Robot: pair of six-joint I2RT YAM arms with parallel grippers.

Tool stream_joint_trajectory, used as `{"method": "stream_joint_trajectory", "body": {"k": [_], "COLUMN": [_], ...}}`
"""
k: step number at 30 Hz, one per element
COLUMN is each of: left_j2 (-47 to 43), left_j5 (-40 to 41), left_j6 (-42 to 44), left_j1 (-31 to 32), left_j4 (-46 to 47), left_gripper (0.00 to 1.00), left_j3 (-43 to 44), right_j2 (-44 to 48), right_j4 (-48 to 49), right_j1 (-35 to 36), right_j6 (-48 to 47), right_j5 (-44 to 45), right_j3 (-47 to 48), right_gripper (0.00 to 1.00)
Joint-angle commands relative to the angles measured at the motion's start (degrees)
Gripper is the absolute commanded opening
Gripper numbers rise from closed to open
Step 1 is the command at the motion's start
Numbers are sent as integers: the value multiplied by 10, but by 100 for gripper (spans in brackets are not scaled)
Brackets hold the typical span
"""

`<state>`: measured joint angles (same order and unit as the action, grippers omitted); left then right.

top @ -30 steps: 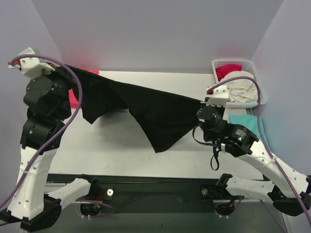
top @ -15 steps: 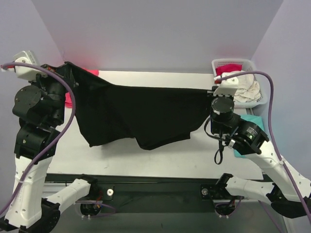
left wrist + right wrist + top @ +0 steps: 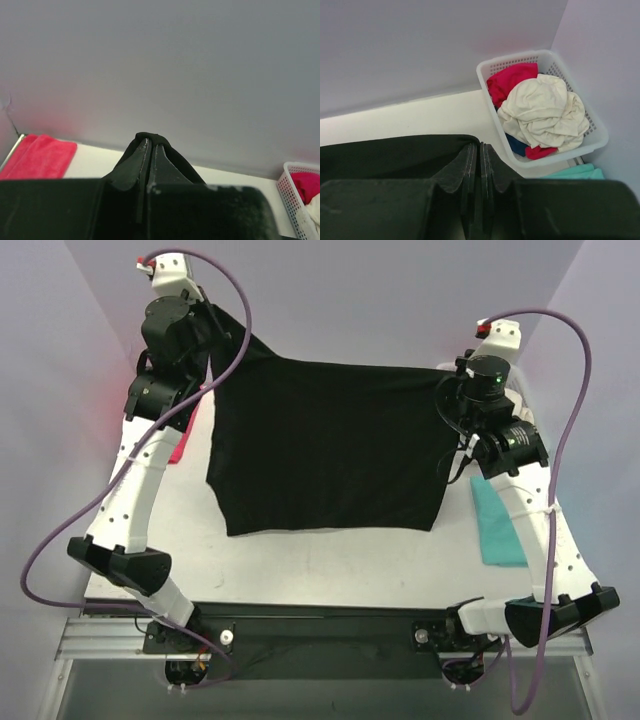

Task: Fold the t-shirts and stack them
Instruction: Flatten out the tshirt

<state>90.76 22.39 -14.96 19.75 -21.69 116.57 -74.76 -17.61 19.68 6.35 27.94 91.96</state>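
Note:
A black t-shirt (image 3: 325, 445) hangs spread wide between my two grippers, its lower hem trailing toward the table. My left gripper (image 3: 228, 332) is shut on its upper left corner; in the left wrist view the black cloth (image 3: 172, 160) wraps over the closed fingertips of that gripper (image 3: 150, 145). My right gripper (image 3: 447, 380) is shut on the upper right corner, and the right wrist view shows the gripper (image 3: 480, 150) pinching the shirt's edge (image 3: 395, 155). A teal t-shirt (image 3: 497, 525) lies flat on the table under the right arm. A cream t-shirt (image 3: 540, 112) and a red one (image 3: 512, 82) sit crumpled in the basket.
The white lattice basket (image 3: 592, 142) stands in the back right corner against the walls. A red folded cloth (image 3: 183, 435) lies at the table's left edge, also seen in the left wrist view (image 3: 37, 157). The back wall is close behind both grippers.
Both arms have risen and swung toward the back wall. The black shirt, sagging and bunched before, now hangs as a wide flat sheet.

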Motion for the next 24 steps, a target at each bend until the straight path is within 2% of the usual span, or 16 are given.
{"method": "stream_joint_trajectory", "body": {"k": [1,3,5,8,13,18,21,24], "left_j2": [46,76,75,26,-119,-251,-290,-292], "left_j5": [-1,0,2,9,4,9,19,24], "left_j6": [42,49,51,51,40,36,53,68], "left_j1": [-5,-5,-5,-5,-4,-3,-3,-3], "left_j4": [-13,-37,-56,-44,-3,21,25,15], "left_gripper": [0,0,0,0,0,0,0,0], "left_j3": [149,222,243,206,60,-45,-64,-44], "right_j2": [-14,-17,-2,38,120,218,255,269], "right_j4": [19,17,15,14,11,-3,-10,-17], "right_j1": [-25,-27,-27,-27,-26,-26,-25,-25], "right_j6": [10,3,2,2,13,21,15,14], "right_j5": [-69,-75,-81,-91,-110,-128,-134,-136], "right_j3": [59,80,82,67,-6,-60,-72,-61], "right_gripper": [0,0,0,0,0,0,0,0]}}
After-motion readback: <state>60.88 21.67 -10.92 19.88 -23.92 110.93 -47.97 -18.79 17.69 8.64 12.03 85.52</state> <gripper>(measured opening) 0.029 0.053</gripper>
